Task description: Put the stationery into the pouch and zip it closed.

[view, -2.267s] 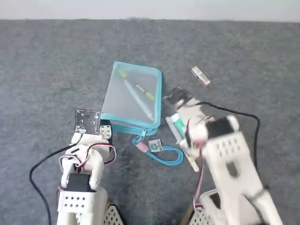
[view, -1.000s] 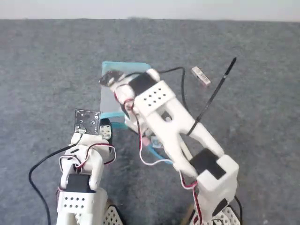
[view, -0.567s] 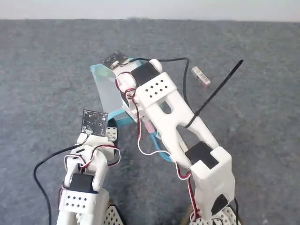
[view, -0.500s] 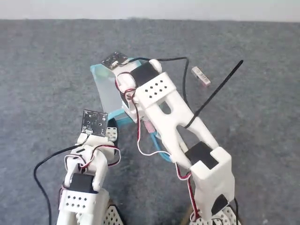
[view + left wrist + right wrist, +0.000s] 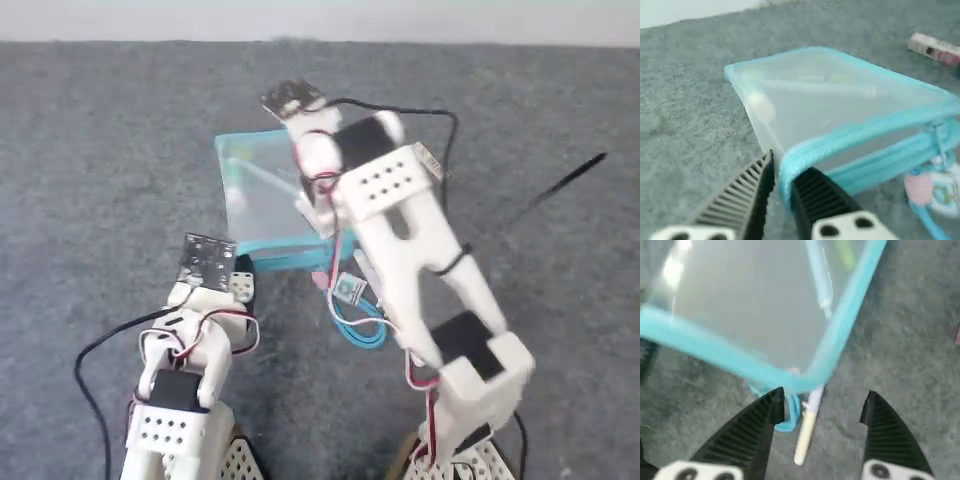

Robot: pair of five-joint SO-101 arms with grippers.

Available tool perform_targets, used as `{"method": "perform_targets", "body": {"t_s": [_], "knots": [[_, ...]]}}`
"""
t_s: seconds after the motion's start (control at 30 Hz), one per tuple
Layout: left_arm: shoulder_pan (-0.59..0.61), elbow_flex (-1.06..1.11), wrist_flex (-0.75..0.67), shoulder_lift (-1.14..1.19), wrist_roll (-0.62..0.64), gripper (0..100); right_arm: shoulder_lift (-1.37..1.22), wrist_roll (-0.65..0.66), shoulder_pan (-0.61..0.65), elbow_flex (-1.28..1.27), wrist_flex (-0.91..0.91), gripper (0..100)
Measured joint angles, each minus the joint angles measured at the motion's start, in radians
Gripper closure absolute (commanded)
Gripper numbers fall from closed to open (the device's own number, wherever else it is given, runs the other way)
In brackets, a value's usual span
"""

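The clear pouch [image 5: 262, 195] with teal zip edging lies in the middle of the grey carpet, with pens inside it [image 5: 819, 275]. My left gripper [image 5: 786, 167] is shut on the near teal corner of the pouch [image 5: 830, 110]; from above it sits at the pouch's near left corner [image 5: 238, 282]. My right gripper [image 5: 824, 392] hangs open just over the opposite near corner of the pouch [image 5: 740, 305], fingers apart. A cream pen [image 5: 806, 427] lies on the carpet under that corner, between the right fingers. The right arm [image 5: 400, 210] crosses over the pouch's right side.
A blue strap [image 5: 358, 325] with a small tag [image 5: 348, 290] trails from the pouch towards the arm bases. A small eraser [image 5: 932, 47] lies on the carpet beyond the pouch's far right. A black cable tie [image 5: 565, 185] sticks out from the right arm.
The right arm has swung from the pouch's left part to its right side. The pouch has turned and shifted with it. The left gripper stays on the near corner.
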State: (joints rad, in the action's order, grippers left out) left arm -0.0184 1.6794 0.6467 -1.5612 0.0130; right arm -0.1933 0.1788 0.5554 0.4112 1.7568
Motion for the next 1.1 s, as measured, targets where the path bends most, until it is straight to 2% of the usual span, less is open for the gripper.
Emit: {"method": "perform_targets", "body": {"t_s": [0.2,0.4,0.57,0.7,0.93,1.1], "knots": [[0.002,0.000,0.000,0.000,0.000,99,0.221,0.140,-0.058,-0.394,-0.026,74.9],[0.005,0.000,0.000,0.000,0.000,99,0.460,0.184,-0.084,-0.873,-0.203,74.9],[0.005,0.000,0.000,0.000,0.000,99,0.605,0.215,-0.112,-1.162,-0.292,74.9],[0.005,0.000,0.000,0.000,0.000,99,0.657,0.216,-0.147,-1.277,-0.350,75.0],[0.005,0.000,0.000,0.000,0.000,99,0.660,0.216,-0.146,-1.293,-0.408,75.1],[0.005,0.000,0.000,0.000,0.000,99,0.589,0.218,-0.152,-1.298,-0.497,81.2]]}}
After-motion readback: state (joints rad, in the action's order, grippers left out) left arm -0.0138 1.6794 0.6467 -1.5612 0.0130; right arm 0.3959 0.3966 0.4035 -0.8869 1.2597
